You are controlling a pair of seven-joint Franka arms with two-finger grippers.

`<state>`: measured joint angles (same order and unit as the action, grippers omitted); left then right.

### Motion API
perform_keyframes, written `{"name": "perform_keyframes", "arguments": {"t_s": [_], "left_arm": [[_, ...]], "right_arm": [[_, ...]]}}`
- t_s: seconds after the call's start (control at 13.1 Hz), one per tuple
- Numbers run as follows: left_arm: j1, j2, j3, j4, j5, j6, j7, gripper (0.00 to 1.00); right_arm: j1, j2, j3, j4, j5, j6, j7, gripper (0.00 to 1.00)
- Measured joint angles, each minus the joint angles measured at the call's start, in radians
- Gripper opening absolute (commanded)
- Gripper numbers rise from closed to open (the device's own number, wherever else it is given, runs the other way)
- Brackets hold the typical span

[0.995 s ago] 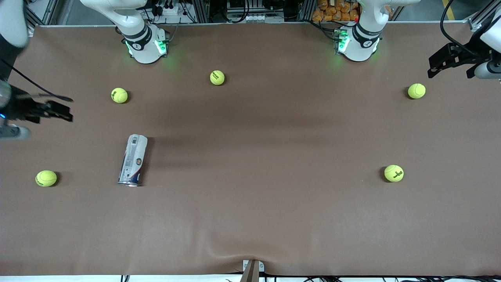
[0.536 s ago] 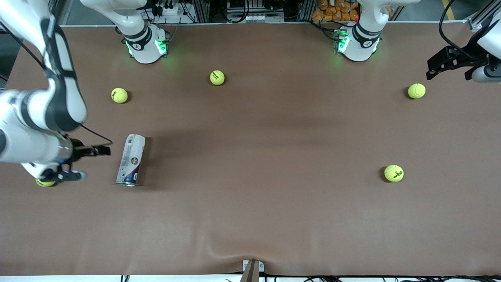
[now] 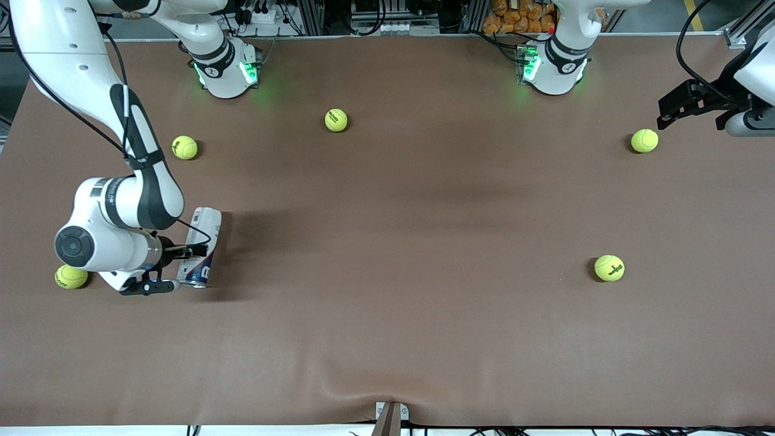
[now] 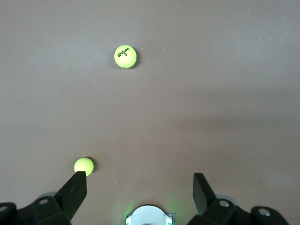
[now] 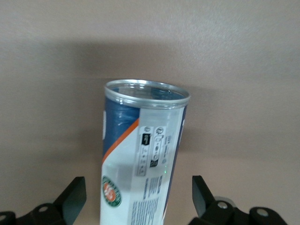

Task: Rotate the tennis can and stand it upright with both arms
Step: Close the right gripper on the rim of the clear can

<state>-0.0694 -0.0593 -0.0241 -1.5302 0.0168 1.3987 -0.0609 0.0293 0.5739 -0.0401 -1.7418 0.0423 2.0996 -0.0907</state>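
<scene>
The tennis can point(image 3: 204, 233) lies on its side on the brown table toward the right arm's end, its silvery rim end point(image 3: 195, 282) nearer the front camera. My right gripper point(image 3: 181, 259) is low at the can's rim half, open. In the right wrist view the can point(image 5: 140, 154) lies between the two open fingers point(image 5: 74, 196), and I cannot tell whether they touch it. My left gripper point(image 3: 690, 106) waits open and empty above the left arm's end of the table; its wrist view shows its open gripper point(image 4: 138, 187) over the table with two tennis balls on it.
Several yellow-green tennis balls lie about: one point(image 3: 71, 277) beside the right arm's wrist, one point(image 3: 184, 147), one point(image 3: 336, 120) near the bases, one point(image 3: 644, 140) near the left gripper, one point(image 3: 609, 267) nearer the camera. The table edge point(image 3: 387, 418) runs along the front.
The right arm has swung in from the table's end and lowered its open gripper to the can. The can has hardly shifted. The left gripper has barely moved.
</scene>
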Motion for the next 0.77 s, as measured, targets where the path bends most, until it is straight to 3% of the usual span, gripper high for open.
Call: {"name": "perform_keyframes", "arguments": {"t_s": [0.61, 0.77], "left_arm": [[0.001, 0.000, 0.000, 0.001, 0.000, 0.001, 0.000, 1.00], [0.001, 0.000, 0.000, 0.004, 0.000, 0.001, 0.000, 1.00]], "right_arm": [[0.000, 0.089, 0.000, -0.004, 0.052, 0.043, 0.000, 1.00], [0.000, 0.089, 0.000, -0.004, 0.052, 0.040, 0.000, 0.81]]}}
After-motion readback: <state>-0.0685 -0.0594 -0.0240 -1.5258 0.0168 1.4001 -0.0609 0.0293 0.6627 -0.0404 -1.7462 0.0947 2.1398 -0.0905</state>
